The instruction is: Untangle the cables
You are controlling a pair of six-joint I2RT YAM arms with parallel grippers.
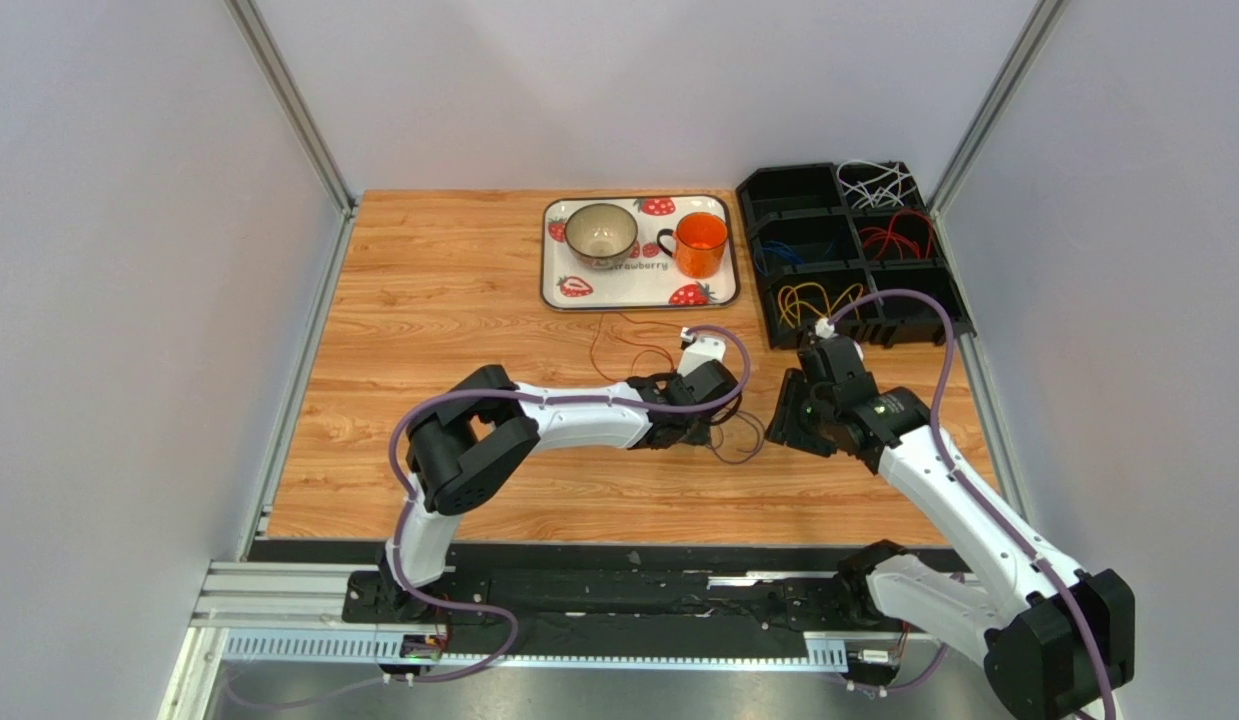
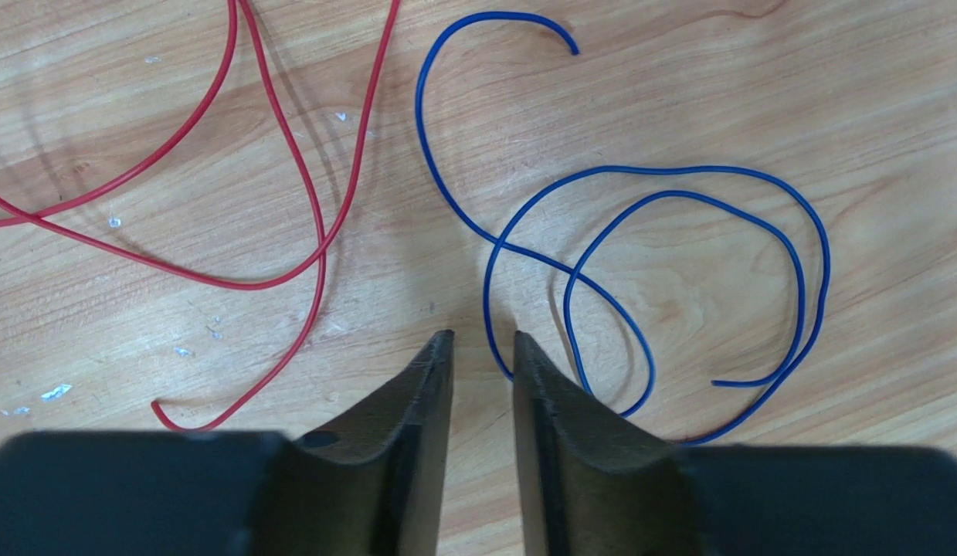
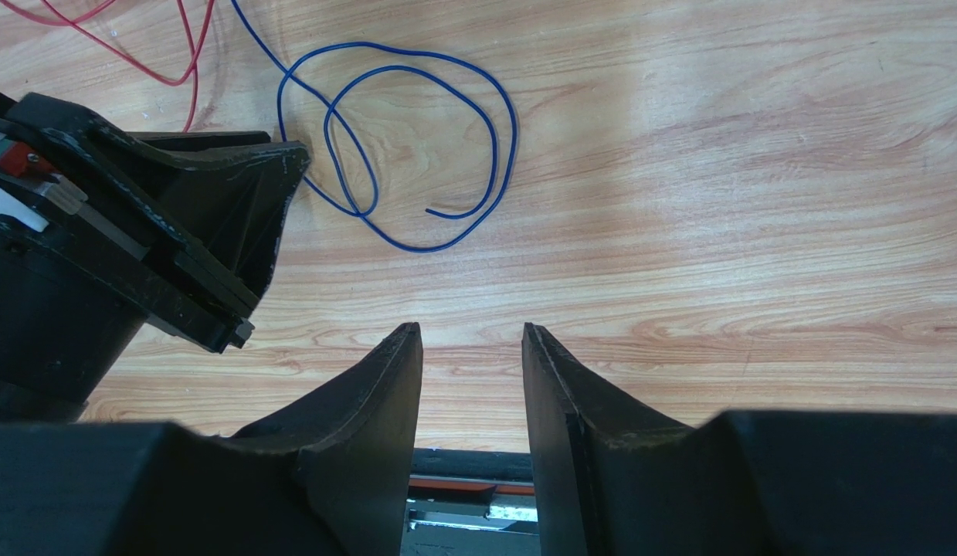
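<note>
Blue cable (image 2: 669, 169) lies in two loose loops mid-table (image 1: 430, 300), btwn both grippers. Its long axis runs across the L wrist view, free end curling away from the fingers. Red cable (image 2: 320, 238) sprawls beside it. L gripper (image 2: 484, 338): jaws narrowly apart, blue strand at the tips, not pinched. R gripper (image 3: 471, 330): part-open, empty.

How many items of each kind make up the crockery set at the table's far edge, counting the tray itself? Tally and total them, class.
Strawberry tray: 1
Bowl: 1
Orange mug: 1
Total: 3
</note>
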